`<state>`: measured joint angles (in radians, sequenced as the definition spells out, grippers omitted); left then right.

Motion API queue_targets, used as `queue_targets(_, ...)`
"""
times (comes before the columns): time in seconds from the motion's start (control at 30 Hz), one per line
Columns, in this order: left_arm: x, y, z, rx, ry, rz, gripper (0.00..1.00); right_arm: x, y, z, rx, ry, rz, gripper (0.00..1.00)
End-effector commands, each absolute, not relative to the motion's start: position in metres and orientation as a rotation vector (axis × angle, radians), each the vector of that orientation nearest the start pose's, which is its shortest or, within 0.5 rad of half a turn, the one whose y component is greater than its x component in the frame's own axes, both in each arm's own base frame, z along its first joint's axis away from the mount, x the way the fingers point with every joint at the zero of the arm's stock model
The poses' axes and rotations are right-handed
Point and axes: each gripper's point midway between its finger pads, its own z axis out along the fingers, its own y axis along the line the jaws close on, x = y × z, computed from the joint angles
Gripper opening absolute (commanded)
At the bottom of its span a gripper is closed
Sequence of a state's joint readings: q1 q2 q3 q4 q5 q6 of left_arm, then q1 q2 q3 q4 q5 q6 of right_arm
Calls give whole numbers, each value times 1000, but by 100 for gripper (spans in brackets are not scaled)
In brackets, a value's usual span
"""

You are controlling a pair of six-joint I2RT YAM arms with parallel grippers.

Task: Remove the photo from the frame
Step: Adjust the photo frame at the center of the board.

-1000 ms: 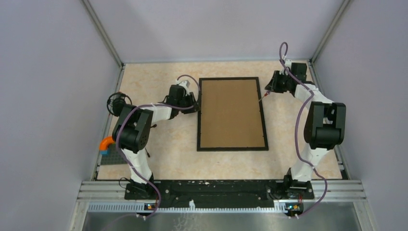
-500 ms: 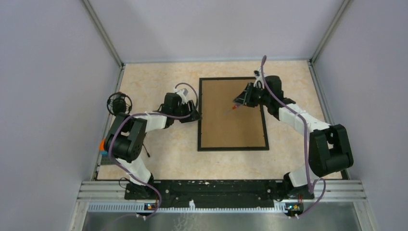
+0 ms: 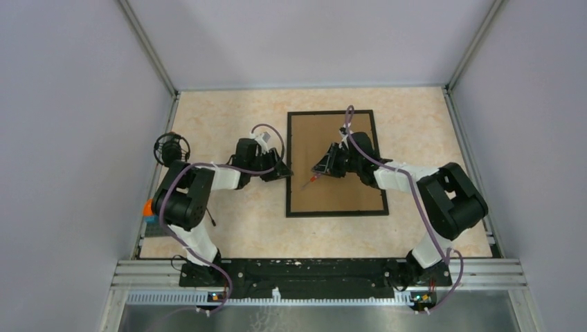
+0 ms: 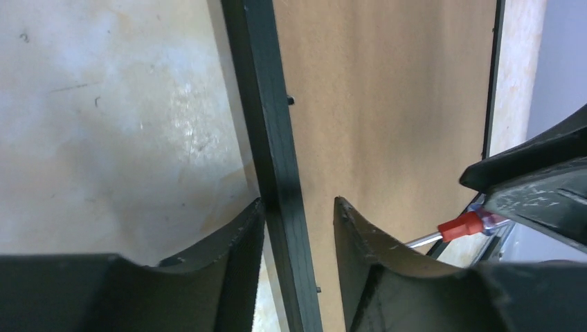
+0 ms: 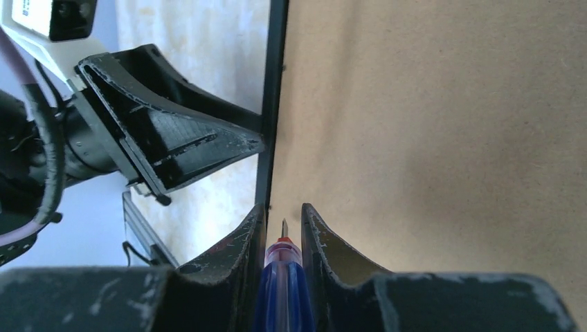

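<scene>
From above I see the frame (image 3: 346, 197) lying flat, back side up, in the middle of the table (image 3: 228, 117): a thin black border around a plain brown board. The photo cannot be seen from any view.

My left gripper (image 3: 282, 170) sits at the frame's left long edge. In its wrist view the jaws stand apart, one finger on each side of the black rail, with a gap showing on the board side.

My right gripper (image 3: 320, 168) hangs over the brown board, a little to the right of the left one. It is clamped on a screwdriver (image 5: 280, 290) with a blue handle and red collar. The metal tip points at the inner side of the same left rail, close to it; I cannot tell whether it touches.

The table is pale, mottled beige. Plain lilac-grey walls (image 3: 69, 138) enclose it. A small round black object (image 3: 169, 146) and something orange (image 3: 148, 207) sit by the table's left edge.
</scene>
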<state>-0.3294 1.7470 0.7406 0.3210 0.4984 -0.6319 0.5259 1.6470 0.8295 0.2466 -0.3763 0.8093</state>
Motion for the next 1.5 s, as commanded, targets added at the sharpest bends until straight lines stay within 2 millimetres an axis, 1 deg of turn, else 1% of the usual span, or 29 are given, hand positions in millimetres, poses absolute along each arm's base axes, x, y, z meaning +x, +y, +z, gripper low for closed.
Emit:
queue_targets(0.0, 316, -220, -20, -187, 2601, -940, 42, 353, 295, 108, 109, 2228, 1091, 0)
queue_targets(0.1, 318, -220, -37, -271, 2643, -904, 26, 369, 282, 102, 144, 2223, 1048, 0)
queue_targets(0.17, 320, -228, -47, -307, 2681, -934, 23, 381, 268, 102, 166, 2218, 1034, 0)
queue_targets(0.27, 324, -247, -49, -315, 2683, -1006, 21, 390, 249, 108, 175, 2195, 1007, 0)
queue_targets(0.33, 328, -261, -44, -301, 2659, -1030, 22, 388, 246, 114, 143, 2182, 1032, 0)
queue_targets(0.37, 332, -267, -42, -304, 2641, -1033, 23, 386, 245, 114, 122, 2192, 1039, 0)
queue_targets(0.43, 340, -278, -34, -325, 2602, -1071, 30, 385, 236, 113, 102, 2211, 1026, 0)
queue_targets(0.5, 347, -289, -29, -326, 2574, -1106, 32, 389, 220, 116, 108, 2191, 1031, 0)
queue_targets(0.53, 349, -296, -24, -290, 2554, -1140, 34, 395, 205, 117, 132, 2188, 1018, 0)
queue_targets(0.57, 350, -299, -17, -239, 2535, -1155, 38, 396, 194, 117, 135, 2193, 1013, 0)
queue_targets(0.6, 350, -298, -12, -193, 2523, -1142, 44, 396, 184, 118, 139, 2197, 1011, 0)
queue_targets(0.63, 350, -295, -2, -120, 2489, -1126, 50, 395, 174, 120, 141, 2199, 1006, 0)
queue_targets(0.67, 352, -291, 11, 33, 2430, -1079, 56, 391, 167, 122, 134, 2199, 1023, 0)
queue_targets(0.73, 355, -278, 35, 262, 2337, -946, 67, 386, 154, 127, 117, 2190, 1032, 0)
queue_targets(0.8, 356, -271, 63, 531, 2209, -839, 83, 383, 145, 131, 97, 2189, 1024, 0)
queue_targets(0.83, 354, -270, 77, 712, 2122, -802, 90, 381, 143, 132, 91, 2193, 1021, 0)
queue_targets(0.87, 348, -273, 87, 932, 2013, -785, 93, 379, 142, 134, 84, 2192, 1023, 0)
queue_targets(0.93, 337, -270, 93, 1294, 1857, -738, 97, 377, 142, 136, 68, 2187, 1030, 0)
queue_targets(1.03, 336, -257, 87, 1686, 1627, -581, 97, 378, 142, 141, 54, 2173, 1037, 0)
queue_targets(1.1, 336, -257, 86, 1844, 1456, -527, 96, 379, 141, 143, 51, 2165, 1041, 0)
queue_targets(1.17, 334, -263, 86, 1969, 1268, -520, 94, 381, 139, 145, 50, 2160, 1033, 0)
queue_targets(1.23, 339, -276, 92, 2044, 1131, -534, 93, 381, 136, 146, 53, 2155, 1031, 0)
queue_targets(1.3, 344, -291, 94, 2067, 1055, -545, 93, 381, 134, 145, 59, 2153, 1034, 0)
queue_targets(1.37, 344, -304, 86, 2124, 984, -535, 93, 379, 132, 144, 65, 2157, 1040, 0)
queue_targets(1.47, 338, -321, 69, 2196, 921, -530, 93, 378, 131, 143, 70, 2159, 1045, 0)
